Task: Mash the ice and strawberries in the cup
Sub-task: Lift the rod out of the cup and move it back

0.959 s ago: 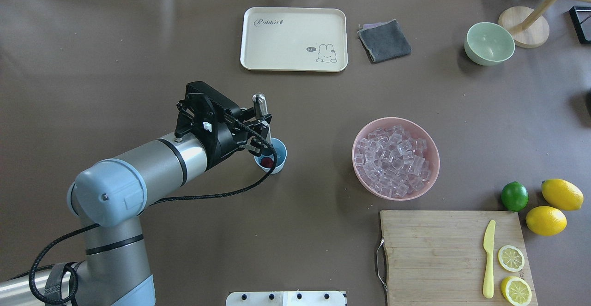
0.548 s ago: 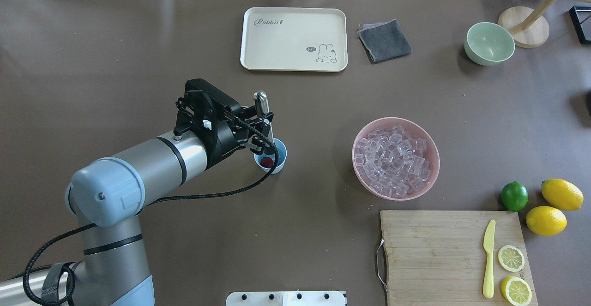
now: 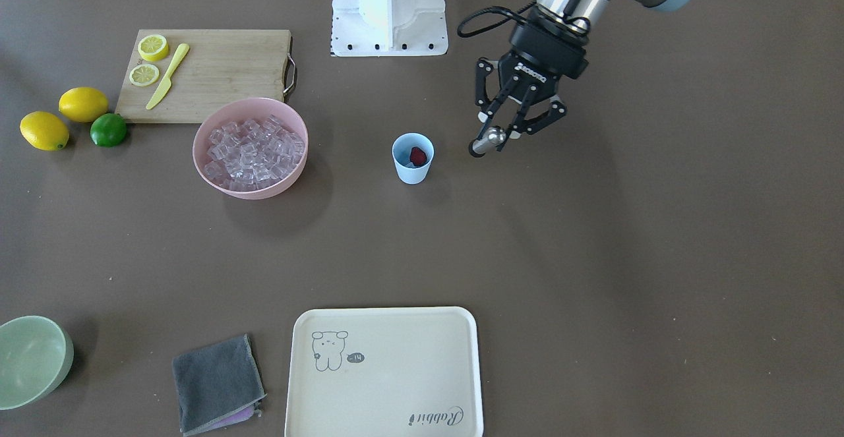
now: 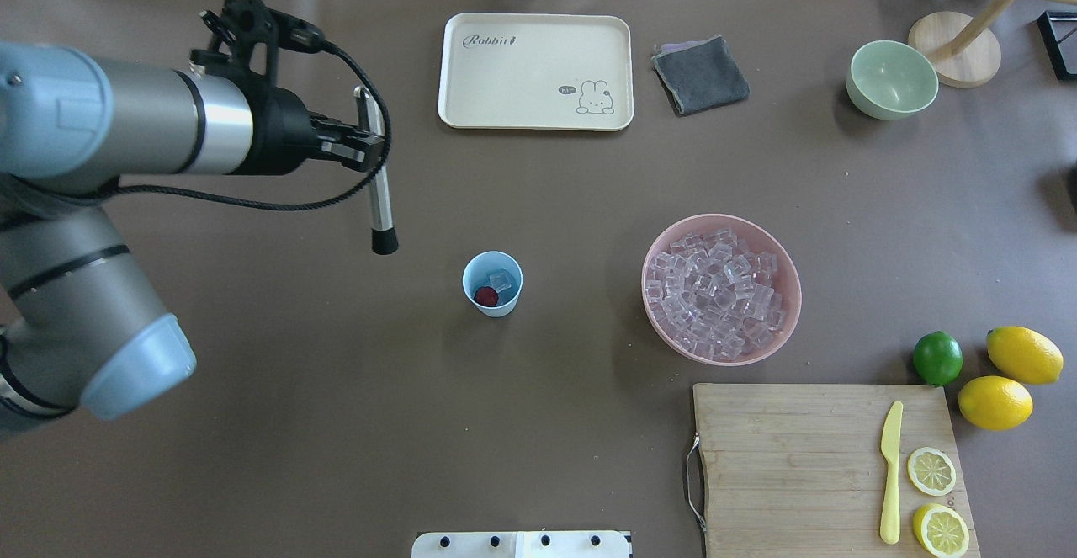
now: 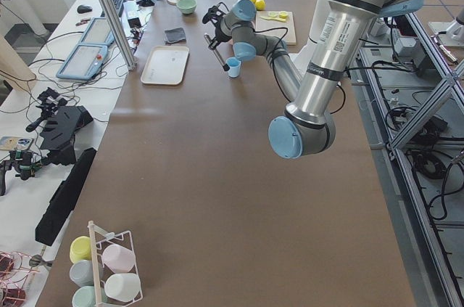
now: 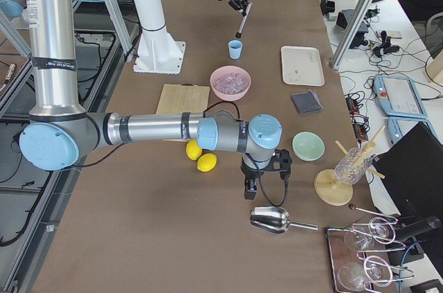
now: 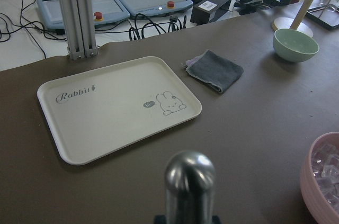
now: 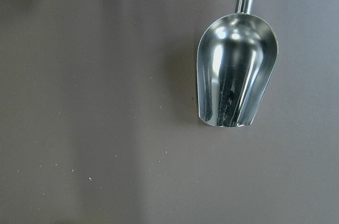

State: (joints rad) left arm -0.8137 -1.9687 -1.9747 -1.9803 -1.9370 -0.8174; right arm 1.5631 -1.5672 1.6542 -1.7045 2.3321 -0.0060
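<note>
In my left wrist view the muddler (image 7: 189, 181) my left gripper (image 3: 506, 132) holds runs off the bottom edge at my jaws, hiding the grip, and the pink bowl (image 7: 312, 187) right of those jaws is cut by the frame's corner. The scoop (image 8: 237, 70) near my right jaws loses its handle past the top edge; my right gripper (image 6: 250, 185) shows only in a side view, where it gapes, empty.

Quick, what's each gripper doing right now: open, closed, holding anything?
Left gripper: closed, holding the metal masher.
Right gripper: open, holding nothing.
</note>
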